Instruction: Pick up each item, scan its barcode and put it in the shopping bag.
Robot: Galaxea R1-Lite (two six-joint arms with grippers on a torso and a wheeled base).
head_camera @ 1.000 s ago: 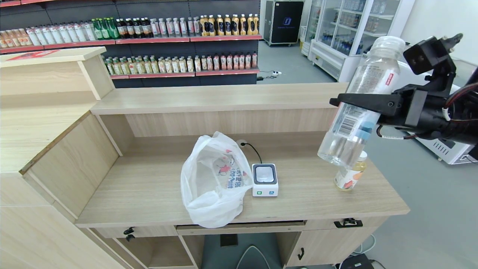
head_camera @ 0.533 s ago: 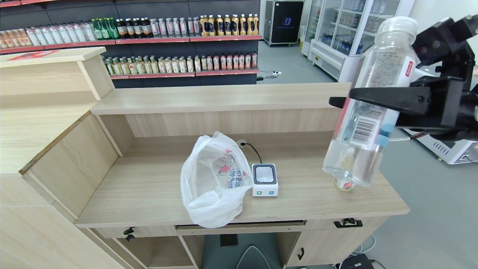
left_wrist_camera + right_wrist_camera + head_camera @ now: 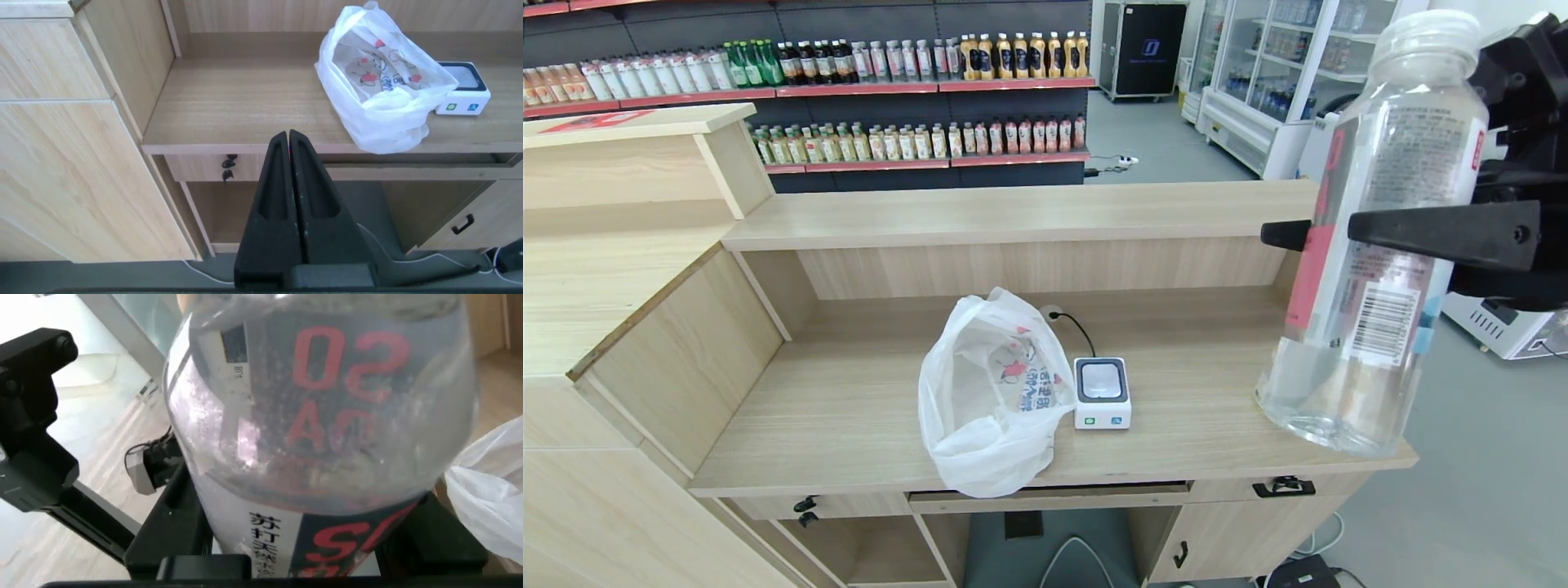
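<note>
Right claw (image 3: 1307,230) clamps the water bottle (image 3: 1401,163) aloft.
Scan step: next I'd face its barcode (image 3: 1388,322) to the scanner (image 3: 1102,392).

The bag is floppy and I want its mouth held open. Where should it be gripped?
Probably pinch the raised far rim of the shopping bag, coming down from above: that thin edge stands free of the counter, while the scanner crowds its right side.

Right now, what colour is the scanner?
The scanner is white, with a dark-framed grey window on top. It shows best in the head view.
</note>
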